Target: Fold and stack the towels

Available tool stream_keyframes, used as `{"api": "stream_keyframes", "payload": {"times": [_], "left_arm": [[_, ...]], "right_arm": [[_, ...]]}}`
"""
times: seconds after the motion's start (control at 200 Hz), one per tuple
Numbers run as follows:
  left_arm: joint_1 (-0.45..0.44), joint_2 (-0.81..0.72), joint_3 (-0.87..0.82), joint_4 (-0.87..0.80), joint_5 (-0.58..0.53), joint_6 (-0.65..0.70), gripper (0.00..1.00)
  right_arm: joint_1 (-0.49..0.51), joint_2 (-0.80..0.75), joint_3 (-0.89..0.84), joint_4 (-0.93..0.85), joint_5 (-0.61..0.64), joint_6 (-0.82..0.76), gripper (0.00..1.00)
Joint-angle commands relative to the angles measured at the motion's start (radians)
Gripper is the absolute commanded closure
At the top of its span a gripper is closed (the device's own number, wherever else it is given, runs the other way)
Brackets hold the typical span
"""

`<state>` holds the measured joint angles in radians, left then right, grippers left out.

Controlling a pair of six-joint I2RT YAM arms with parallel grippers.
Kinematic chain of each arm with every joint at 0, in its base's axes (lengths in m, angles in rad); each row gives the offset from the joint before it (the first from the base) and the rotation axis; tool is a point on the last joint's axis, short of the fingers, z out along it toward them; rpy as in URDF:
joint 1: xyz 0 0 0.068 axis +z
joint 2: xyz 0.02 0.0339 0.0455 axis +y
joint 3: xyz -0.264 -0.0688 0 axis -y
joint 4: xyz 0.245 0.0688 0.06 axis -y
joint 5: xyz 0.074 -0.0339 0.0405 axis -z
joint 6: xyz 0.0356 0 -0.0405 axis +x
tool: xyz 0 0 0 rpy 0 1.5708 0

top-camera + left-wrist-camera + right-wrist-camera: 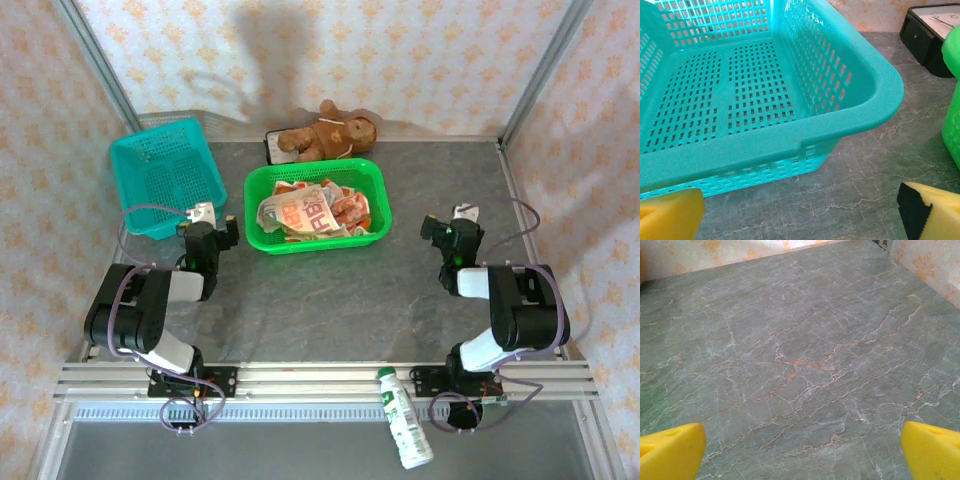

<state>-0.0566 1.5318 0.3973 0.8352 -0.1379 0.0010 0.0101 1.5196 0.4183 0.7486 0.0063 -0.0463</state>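
The towels (312,214), orange-and-white cloths, lie crumpled together in a green basket (375,195) at the back middle of the table. My left gripper (207,219) hovers to the left of that basket, open, its yellow fingertips (670,215) wide apart over bare tabletop in front of a teal basket (790,142). To the right of the green basket, my right gripper (450,222) is open too, its yellow fingertips (670,452) spread over bare grey stone with nothing between them.
An empty teal basket (165,180) stands at the back left. A brown teddy bear (330,132) lies on a black box (932,32) against the back wall. A white and green bottle (405,418) lies on the front rail. The green basket's edge (952,110) shows at right.
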Motion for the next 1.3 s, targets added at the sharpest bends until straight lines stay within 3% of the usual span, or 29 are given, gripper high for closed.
{"api": "stream_keyframes", "payload": {"times": [0.0, 0.761, 0.841, 0.906, 1.091, 1.216, 1.296], "left_arm": [[0.009, -0.008, -0.012, 0.038, -0.019, 0.004, 0.0], [0.009, -0.013, -0.021, 0.055, 0.004, 0.015, 0.0], [0.009, -0.054, -0.029, 0.04, -0.036, -0.001, 0.0], [0.008, -0.125, -0.009, -0.062, -0.063, -0.002, 0.0], [0.003, -0.32, 0.165, -0.561, -0.186, -0.088, 0.0], [0.004, -0.392, 0.283, -0.834, -0.261, -0.23, 0.0], [0.008, -0.411, 0.386, -1.035, -0.191, -0.294, 0.0]], "right_arm": [[0.005, 0.0, 0.008, 0.014, 0.005, 0.001, 0.01], [0.004, -0.003, 0.005, 0.019, 0.005, 0.001, 0.01], [0.004, -0.04, 0.004, -0.007, 0.038, 0.016, 0.01], [0.004, -0.102, 0.021, -0.089, 0.068, 0.029, 0.01], [0.004, -0.261, 0.156, -0.485, 0.146, 0.172, 0.01], [0.002, -0.33, 0.237, -0.648, 0.058, 0.286, 0.01], [0.001, -0.364, 0.281, -0.701, -0.042, 0.372, 0.01]]}}
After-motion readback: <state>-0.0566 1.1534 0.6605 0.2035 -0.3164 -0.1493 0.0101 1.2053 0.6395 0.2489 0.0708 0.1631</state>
